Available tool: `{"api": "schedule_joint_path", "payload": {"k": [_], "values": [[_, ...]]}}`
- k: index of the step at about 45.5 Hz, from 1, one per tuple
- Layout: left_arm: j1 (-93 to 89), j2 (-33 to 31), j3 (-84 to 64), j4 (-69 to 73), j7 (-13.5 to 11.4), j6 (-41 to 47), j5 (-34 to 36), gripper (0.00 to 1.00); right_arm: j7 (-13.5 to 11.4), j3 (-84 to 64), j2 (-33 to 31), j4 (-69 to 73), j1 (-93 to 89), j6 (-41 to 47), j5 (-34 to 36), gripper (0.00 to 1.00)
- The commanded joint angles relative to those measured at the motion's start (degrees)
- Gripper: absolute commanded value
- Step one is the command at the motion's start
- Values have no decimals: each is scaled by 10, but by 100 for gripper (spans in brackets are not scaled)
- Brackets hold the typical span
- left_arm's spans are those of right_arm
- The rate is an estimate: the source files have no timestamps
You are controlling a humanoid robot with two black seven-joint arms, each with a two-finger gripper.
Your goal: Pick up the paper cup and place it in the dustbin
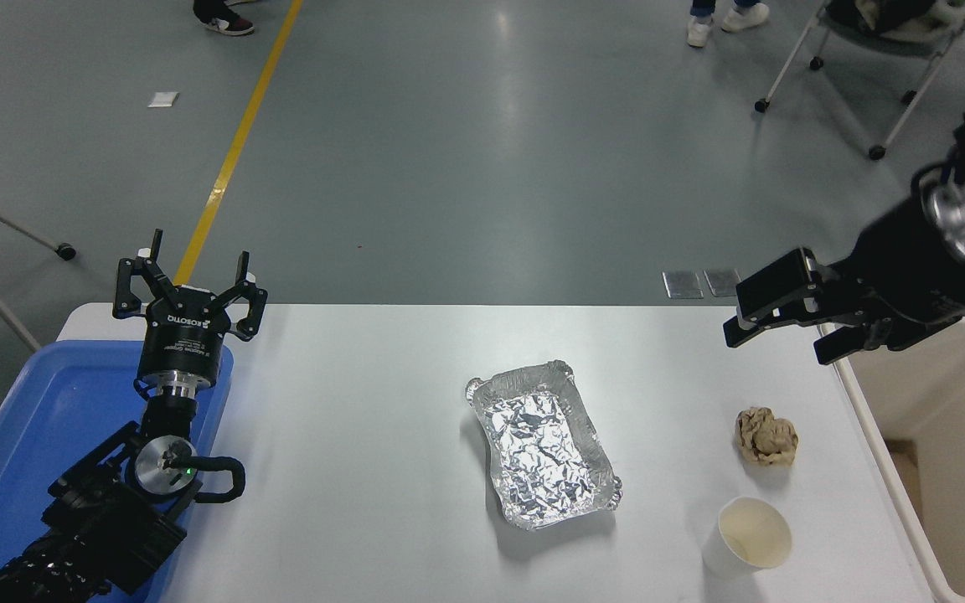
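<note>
The paper cup (746,547) stands upright on the white table (365,469) near its front right corner, its cream inside showing. The beige dustbin (939,456) stands just off the table's right edge, cut off by the picture. My right gripper (776,335) is open and empty, held above the table's far right corner, well behind the cup. My left gripper (191,289) is open and empty, parked at the lower left over the blue tray.
A crumpled brown paper ball (766,436) lies between the cup and the right gripper. A crinkled silver foil tray (543,444) sits at the table's middle. A blue plastic tray (38,435) is at the left edge. People's feet and chair legs show at the top.
</note>
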Motion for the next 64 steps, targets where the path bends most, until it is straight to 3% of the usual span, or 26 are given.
{"api": "schedule_joint_path", "payload": {"k": [1,9,25,38,64], "values": [[0,0,0,0,0,0,0,99,1,11,-3,-5,-142,-99,-9,100],[0,0,0,0,0,0,0,99,1,29,-2,-12,-245,-157,-12,100],[0,0,0,0,0,0,0,99,2,59,-11,-21,-321,-169,-14,100],[0,0,0,0,0,0,0,99,2,66,-12,-56,-390,-200,-77,100],[0,0,0,0,0,0,0,99,0,117,4,-109,-497,-266,-77,98]]}}
